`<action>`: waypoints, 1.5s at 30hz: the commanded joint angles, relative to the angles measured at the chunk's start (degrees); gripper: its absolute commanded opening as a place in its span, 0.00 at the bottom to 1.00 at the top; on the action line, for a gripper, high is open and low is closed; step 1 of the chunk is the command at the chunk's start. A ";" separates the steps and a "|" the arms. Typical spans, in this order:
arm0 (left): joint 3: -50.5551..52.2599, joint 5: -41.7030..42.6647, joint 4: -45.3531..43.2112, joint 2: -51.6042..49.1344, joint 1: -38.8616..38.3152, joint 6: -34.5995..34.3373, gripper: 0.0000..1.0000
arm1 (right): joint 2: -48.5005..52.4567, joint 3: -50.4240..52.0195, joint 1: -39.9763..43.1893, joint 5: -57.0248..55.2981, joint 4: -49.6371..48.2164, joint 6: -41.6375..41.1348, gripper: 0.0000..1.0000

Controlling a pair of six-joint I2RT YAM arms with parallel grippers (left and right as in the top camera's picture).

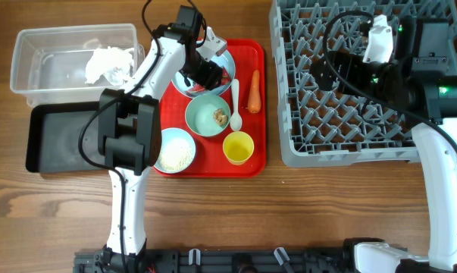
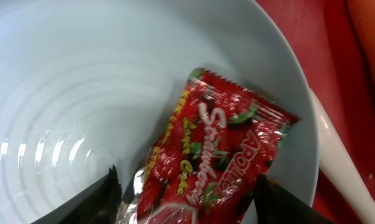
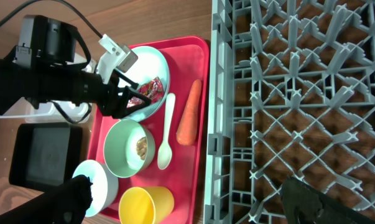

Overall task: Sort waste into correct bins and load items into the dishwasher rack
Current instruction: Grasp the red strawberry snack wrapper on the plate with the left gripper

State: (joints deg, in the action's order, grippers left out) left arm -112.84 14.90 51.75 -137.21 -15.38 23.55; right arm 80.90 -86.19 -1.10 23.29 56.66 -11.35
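Observation:
My left gripper (image 1: pixel 205 72) is open low over the pale blue plate (image 2: pixel 81 93) at the back of the red tray (image 1: pixel 251 163). Its fingers (image 2: pixel 186 199) straddle the red-and-white wrapper (image 2: pixel 218 155) lying on the plate. The white tissue (image 1: pixel 107 64) lies in the clear tub (image 1: pixel 31 45); the black tub (image 1: pixel 46 144) is in front of it. My right gripper (image 3: pixel 193 199) is wide open and empty above the left part of the grey dishwasher rack (image 1: pixel 349 136).
On the tray are the orange carrot (image 1: pixel 254 91), white spoon (image 1: pixel 235 102), mint-green bowl (image 1: pixel 201 114) holding a brown scrap (image 1: pixel 220 116), yellow cup (image 1: pixel 238 148) and pale blue bowl of rice (image 1: pixel 175 149). The rack stands right beside the tray.

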 commanded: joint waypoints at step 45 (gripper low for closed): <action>2.08 -8.17 -4.07 0.31 -3.15 -1.44 0.82 | 0.26 -0.70 -0.35 -0.79 0.52 -0.81 1.00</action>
State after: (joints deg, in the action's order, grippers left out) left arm -111.57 8.75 48.23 -135.02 -18.70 20.93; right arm 80.90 -86.19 -1.10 23.09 57.19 -11.75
